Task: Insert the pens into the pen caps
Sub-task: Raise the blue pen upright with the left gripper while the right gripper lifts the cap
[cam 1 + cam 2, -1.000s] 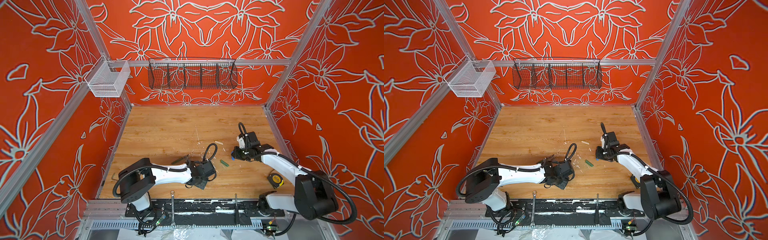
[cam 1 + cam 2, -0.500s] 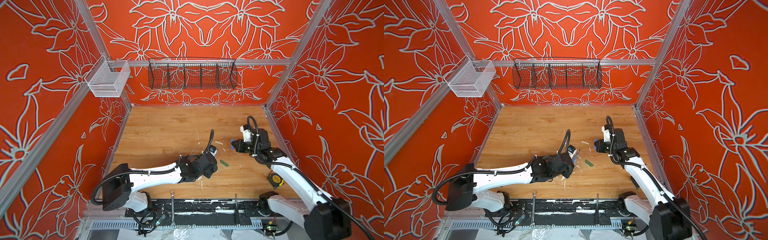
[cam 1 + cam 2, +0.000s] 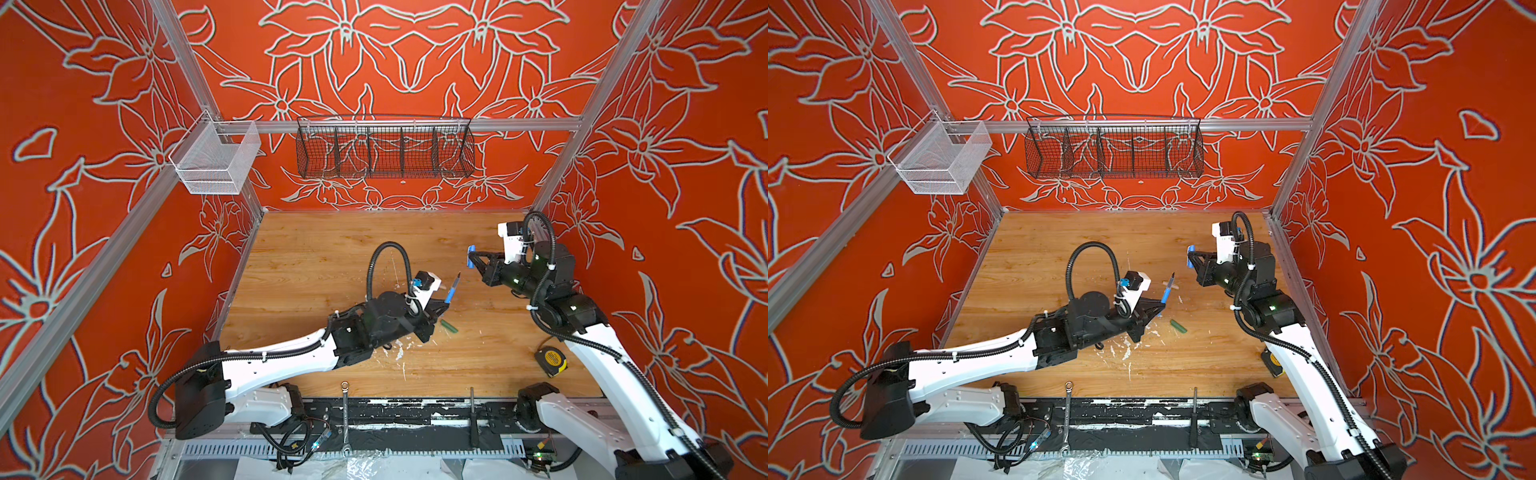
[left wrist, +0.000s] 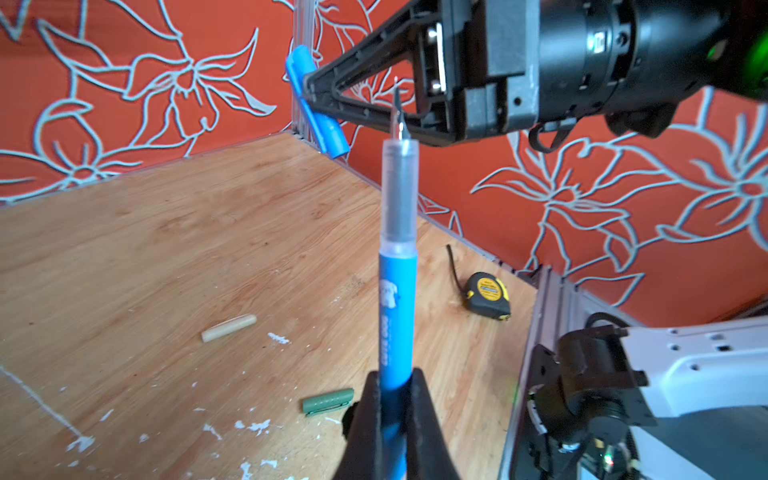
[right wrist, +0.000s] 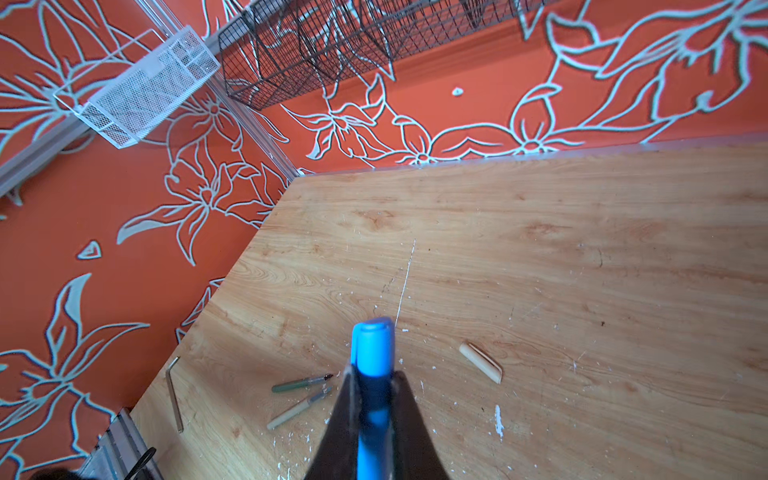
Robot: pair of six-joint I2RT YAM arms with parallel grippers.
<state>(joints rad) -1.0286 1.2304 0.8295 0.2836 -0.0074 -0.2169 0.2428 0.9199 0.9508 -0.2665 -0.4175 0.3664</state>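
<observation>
My left gripper (image 4: 395,382) is shut on the lower barrel of the blue pen (image 4: 397,291), whose dark tip points up toward the right arm. In both top views the pen (image 3: 452,291) (image 3: 1167,293) hangs above mid-table. My right gripper (image 5: 372,378) is shut on the blue pen cap (image 5: 372,345), held in the air (image 3: 471,257) beyond and to the right of the pen tip, with a gap between them. A green cap (image 4: 328,401) and a tan cap (image 4: 228,328) lie on the wood. The green pen (image 5: 301,384) and tan pen (image 5: 297,409) lie side by side.
A yellow tape measure (image 3: 550,361) sits near the right wall. A silver wrench (image 3: 345,411) and a dark rod (image 3: 472,411) lie on the front rail. An angled key (image 5: 174,392) rests at the table's left edge. A black wire basket (image 3: 384,147) and a white mesh basket (image 3: 216,160) hang on the walls.
Both arms have risen off the table. The left gripper carried the blue pen up and to the right; the right gripper lifted the blue cap up and toward the back.
</observation>
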